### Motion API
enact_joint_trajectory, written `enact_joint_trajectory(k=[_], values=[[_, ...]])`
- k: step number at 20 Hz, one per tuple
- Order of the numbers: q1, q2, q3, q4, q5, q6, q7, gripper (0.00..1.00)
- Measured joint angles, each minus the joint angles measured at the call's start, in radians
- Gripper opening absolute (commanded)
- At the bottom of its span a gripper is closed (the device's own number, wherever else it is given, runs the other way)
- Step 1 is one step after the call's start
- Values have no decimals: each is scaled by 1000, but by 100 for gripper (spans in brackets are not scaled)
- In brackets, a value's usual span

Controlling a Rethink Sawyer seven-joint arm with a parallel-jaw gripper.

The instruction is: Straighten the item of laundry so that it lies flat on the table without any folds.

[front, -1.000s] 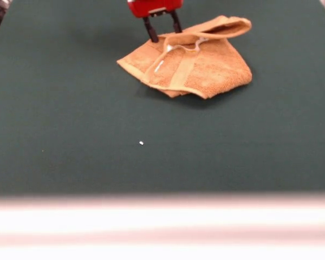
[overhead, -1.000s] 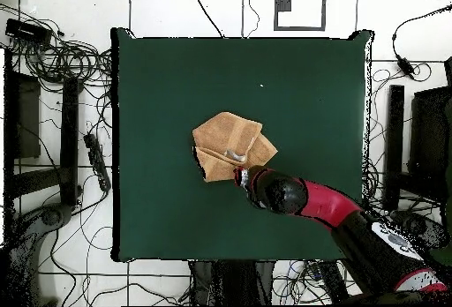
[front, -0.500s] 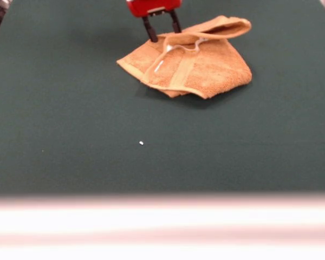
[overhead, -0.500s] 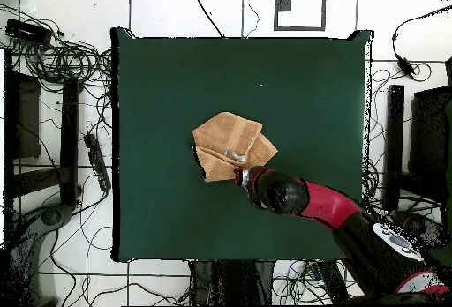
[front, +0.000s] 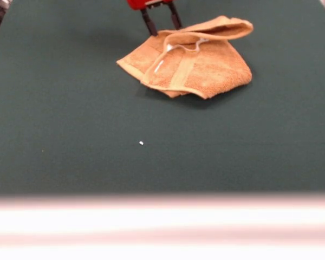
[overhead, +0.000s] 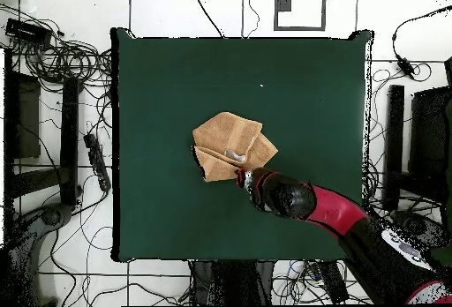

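Towel (front: 192, 62) sits a little past table (front: 70, 151) centre in the front view, toward the far side; overhead it lies near mid-table, just off the arm's tip. Bunched, not flat: at least 2 layers, a raised loop of cloth along the far edge, 1 border band (front: 182, 73) running near-to-far across the top face, white label (front: 158, 66) beside it.

Gripper (front: 162, 19) hangs at the towel's far-left edge, 2 dark fingers (front: 148, 23) spread apart, nothing between them; tips look level with or just above the cloth rim, contact unclear. Likely placed there because that rim is the loose, lifted fold: the easiest edge to catch and draw out.

Long axis of the bundle runs left-right in the front view, tilted slightly, left corner (front: 121, 63) nearer the camera than the right end. Overhead it reads as a rough diamond, 1 corner pointing toward the gripper.

Task judged barely begun, folds all remain
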Motion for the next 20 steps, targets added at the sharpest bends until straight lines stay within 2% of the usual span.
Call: enact_joint_trajectory(k=[6,20], values=[[-12,-27,16,25,22,0,0,100],[-15,-30,40,43,36,0,0,100]])
